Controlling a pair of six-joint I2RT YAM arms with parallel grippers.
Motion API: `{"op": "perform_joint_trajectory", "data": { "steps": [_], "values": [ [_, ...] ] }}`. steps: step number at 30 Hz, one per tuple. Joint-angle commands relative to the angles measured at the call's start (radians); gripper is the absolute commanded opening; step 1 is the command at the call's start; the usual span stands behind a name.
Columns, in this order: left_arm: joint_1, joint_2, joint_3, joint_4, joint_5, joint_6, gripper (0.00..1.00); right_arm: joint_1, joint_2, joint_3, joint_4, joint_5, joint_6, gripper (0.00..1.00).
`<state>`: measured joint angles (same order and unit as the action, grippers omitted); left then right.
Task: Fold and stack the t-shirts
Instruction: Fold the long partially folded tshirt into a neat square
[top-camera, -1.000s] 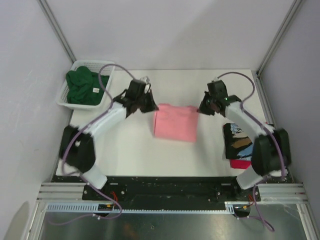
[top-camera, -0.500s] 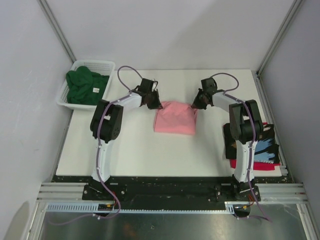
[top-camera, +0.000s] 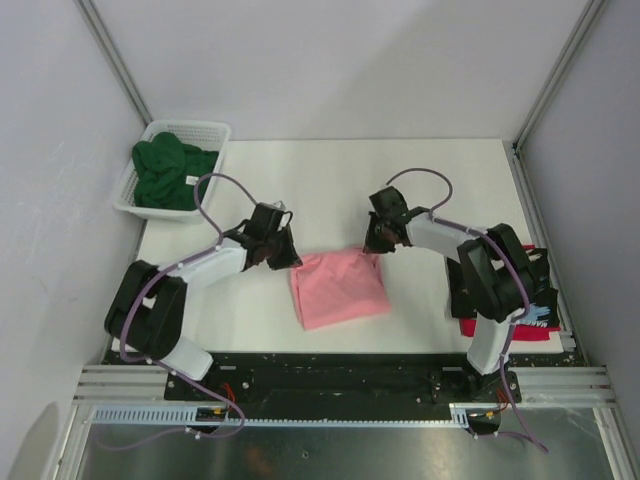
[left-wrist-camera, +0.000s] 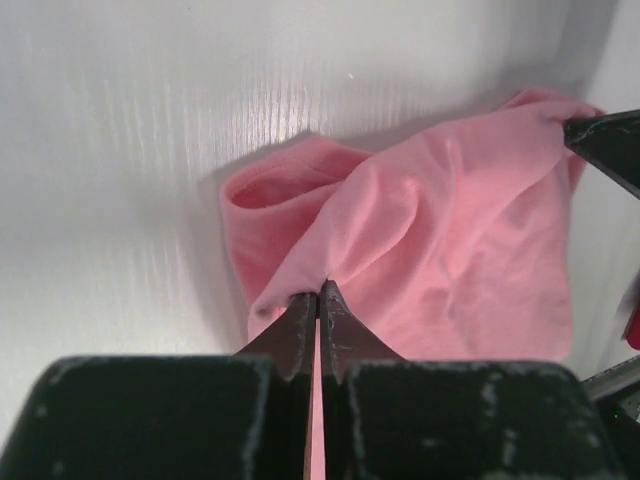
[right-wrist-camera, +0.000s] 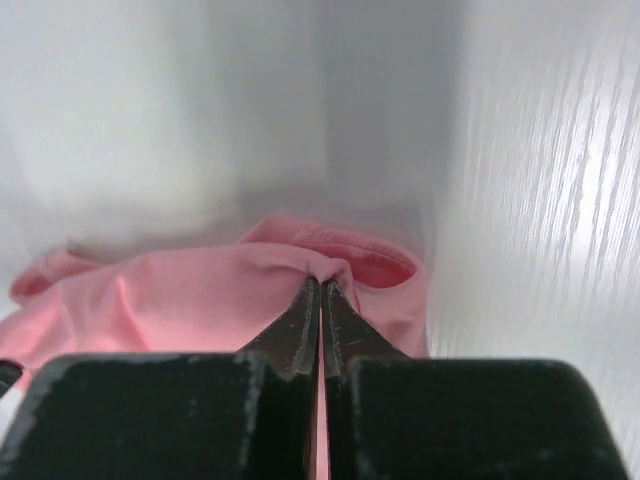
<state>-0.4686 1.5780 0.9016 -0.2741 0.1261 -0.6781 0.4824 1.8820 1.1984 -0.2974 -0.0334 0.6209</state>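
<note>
The salmon-pink t-shirt (top-camera: 338, 290) lies folded and slightly skewed on the white table, near the front edge. My left gripper (top-camera: 292, 262) is shut on its far left corner, and the pinch (left-wrist-camera: 318, 290) shows cloth bunched at the tips. My right gripper (top-camera: 372, 250) is shut on the far right corner (right-wrist-camera: 321, 285). In the left wrist view the pink t-shirt (left-wrist-camera: 450, 250) spreads to the right, where the other gripper's tip shows. A dark green t-shirt (top-camera: 165, 175) sits in the basket. The black printed t-shirt (top-camera: 538, 290) lies on a red one (top-camera: 480, 327) at the right edge, partly hidden by the right arm.
The white mesh basket (top-camera: 190, 127) stands at the table's far left corner. Metal frame posts rise at the back corners. The right arm's upper links hang over the stack at the right edge.
Both grippers have drawn the pink t-shirt's far edge toward the near side. The shirt now lies closer to the front edge and is turned slightly.
</note>
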Motion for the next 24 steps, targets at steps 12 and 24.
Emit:
{"op": "perform_joint_trajectory", "data": {
  "steps": [12, 24],
  "values": [
    [-0.02, -0.159, -0.03, 0.04, 0.023, 0.042, 0.0, 0.011, -0.256, 0.009, -0.127, 0.166, 0.004, 0.0],
    [0.047, 0.273, 0.247, 0.129, 0.06, 0.087, 0.0, -0.138, -0.024, 0.103, -0.035, 0.082, -0.084, 0.0]
  ]
}}
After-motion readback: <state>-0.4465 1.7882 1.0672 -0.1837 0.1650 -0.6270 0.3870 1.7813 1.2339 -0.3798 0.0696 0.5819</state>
